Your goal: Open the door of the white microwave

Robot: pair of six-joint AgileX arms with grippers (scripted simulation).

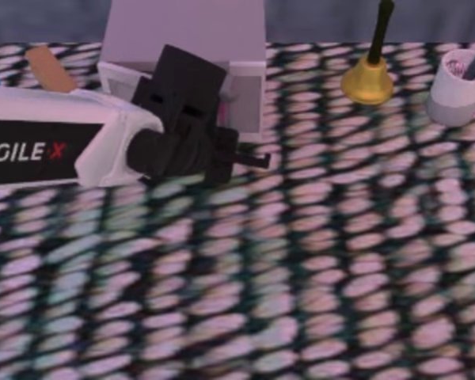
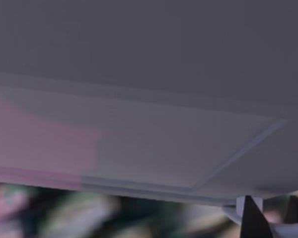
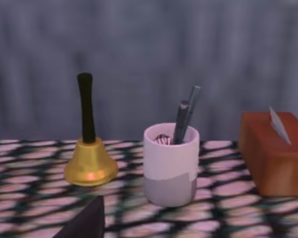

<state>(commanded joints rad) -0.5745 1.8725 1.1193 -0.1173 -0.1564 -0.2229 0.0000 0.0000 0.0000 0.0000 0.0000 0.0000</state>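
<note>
The white microwave (image 1: pixel 182 24) stands at the back of the table, left of centre. Its door (image 1: pixel 123 79) faces the front and looks flush with the box; the narrow control strip (image 1: pixel 249 95) is at its right. My left gripper (image 1: pixel 186 95) reaches in from the left and sits right against the front, hiding the middle of the door. In the left wrist view the door (image 2: pixel 139 139) fills the picture from very near, and the left gripper (image 2: pixel 270 220) shows at a small white piece under its lower edge. My right gripper (image 3: pixel 89 223) is parked off to the right, outside the top view.
A gold bell (image 1: pixel 368 79) with a black handle and a white cup (image 1: pixel 457 91) of pens stand at the back right. A brown tissue box (image 3: pixel 273 153) lies beyond the cup. A tan block (image 1: pixel 51 67) lies at the back left. A patterned cloth covers the table.
</note>
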